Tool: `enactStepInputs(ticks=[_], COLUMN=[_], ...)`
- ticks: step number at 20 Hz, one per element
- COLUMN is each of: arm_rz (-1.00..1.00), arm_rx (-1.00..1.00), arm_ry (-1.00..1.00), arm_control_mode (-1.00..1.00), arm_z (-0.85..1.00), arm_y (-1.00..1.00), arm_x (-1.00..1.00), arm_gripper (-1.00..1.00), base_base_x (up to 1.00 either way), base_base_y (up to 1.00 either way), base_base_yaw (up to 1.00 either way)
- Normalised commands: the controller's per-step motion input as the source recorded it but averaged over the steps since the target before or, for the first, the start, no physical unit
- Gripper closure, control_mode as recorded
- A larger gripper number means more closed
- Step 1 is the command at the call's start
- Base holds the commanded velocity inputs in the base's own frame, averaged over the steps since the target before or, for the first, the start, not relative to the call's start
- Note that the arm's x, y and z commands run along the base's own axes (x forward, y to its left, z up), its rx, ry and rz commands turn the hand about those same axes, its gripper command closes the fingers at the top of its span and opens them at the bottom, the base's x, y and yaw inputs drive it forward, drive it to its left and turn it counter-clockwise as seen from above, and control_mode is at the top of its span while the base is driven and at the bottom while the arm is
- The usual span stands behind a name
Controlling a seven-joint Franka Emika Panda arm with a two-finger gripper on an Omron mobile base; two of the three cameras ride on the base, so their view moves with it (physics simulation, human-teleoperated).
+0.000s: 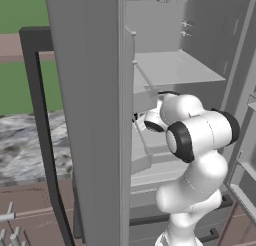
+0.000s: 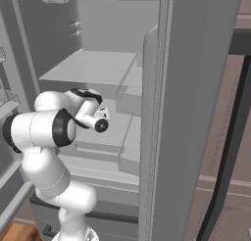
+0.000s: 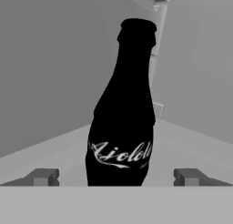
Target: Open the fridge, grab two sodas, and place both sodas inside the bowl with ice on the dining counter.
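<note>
The fridge (image 1: 90,115) stands with its door swung wide, and my arm reaches in over a middle shelf (image 2: 93,66). In the hand view one soda (image 3: 120,123), a near-black bottle with white script on its belly, stands upright on a grey shelf. It fills the space straight ahead of my gripper (image 3: 118,177), which is open. One of the fingertips (image 3: 43,176) sits left of the bottle's base and the other sits right of it, both clear of the glass. The bowl with ice is out of view.
The open steel door (image 2: 191,112) walls off one side of my arm. Grey door bins (image 1: 245,175) and lower drawers (image 2: 98,186) sit close around it. A marbled stone top (image 1: 25,140) lies left of the door; I cannot tell whether it is the dining counter.
</note>
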Motion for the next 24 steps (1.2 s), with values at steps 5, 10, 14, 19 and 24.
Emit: enactStepInputs(ticks=[5, 10, 14, 19, 24], arm_rz=[0.01, 0.0, 0.0, 0.0, 0.0], arm_rx=[0.0, 0.0, 0.0, 0.0, -0.02], arm_ry=[0.0, 0.0, 0.0, 0.0, 0.0], arm_control_mode=[-1.0, -1.0, -1.0, -1.0, -1.0], arm_z=[0.0, 0.0, -0.02, -0.05, -0.04], arm_y=[0.01, 0.05, 0.08, 0.05, 0.01], arm_x=[0.1, 0.1, 0.07, 0.03, 0.0], arm_gripper=[-1.0, -1.0, 1.0, 1.0, 1.0], base_base_x=[0.0, 0.0, 0.0, 0.0, 0.0], base_base_y=[0.0, 0.0, 0.0, 0.0, 0.0], base_base_yaw=[0.0, 0.0, 0.0, 0.0, 0.0])
